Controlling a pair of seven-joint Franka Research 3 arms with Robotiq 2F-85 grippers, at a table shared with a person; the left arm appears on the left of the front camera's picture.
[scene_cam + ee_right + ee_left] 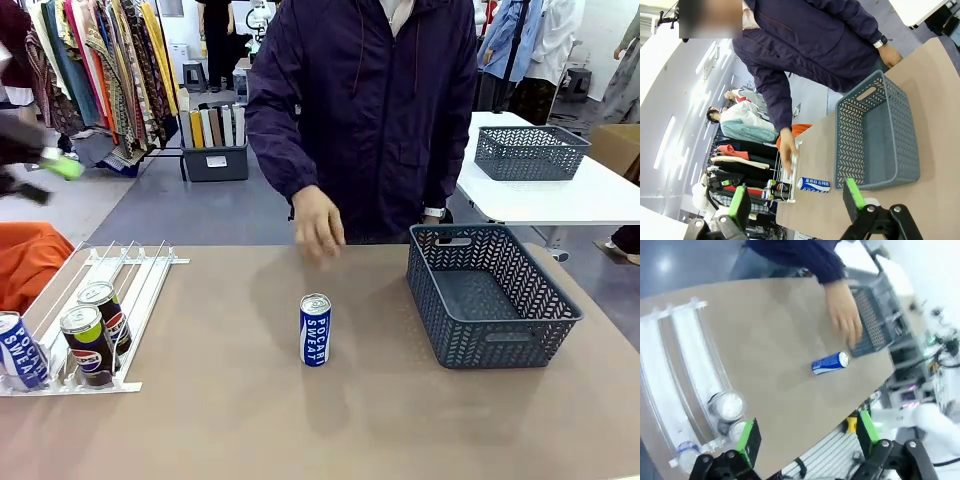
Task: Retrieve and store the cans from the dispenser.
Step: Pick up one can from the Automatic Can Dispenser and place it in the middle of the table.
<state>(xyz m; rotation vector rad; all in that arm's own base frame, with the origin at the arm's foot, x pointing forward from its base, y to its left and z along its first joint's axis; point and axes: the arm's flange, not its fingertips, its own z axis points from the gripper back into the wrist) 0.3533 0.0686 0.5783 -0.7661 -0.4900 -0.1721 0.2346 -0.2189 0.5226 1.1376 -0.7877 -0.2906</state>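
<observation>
A blue-and-white Pocari can [315, 330] stands upright alone at mid-table, also visible from above [830, 362] and from the right wrist [814, 184]. The white dispenser [130, 275] at the left holds two dark Pepsi cans [88, 347] and one Pocari can [20, 352] at its lower end. My left gripper [807, 440] is open and empty, high above the table's left part; it is a blur at the left edge [55, 165]. My right gripper [796, 197] is open and empty, well back from the table.
A dark grey lattice basket [560, 305] sits at the right of the table with nothing in it. The person's hand [320, 228] hovers over the far edge behind the lone can. A second table with another basket [530, 150] stands behind.
</observation>
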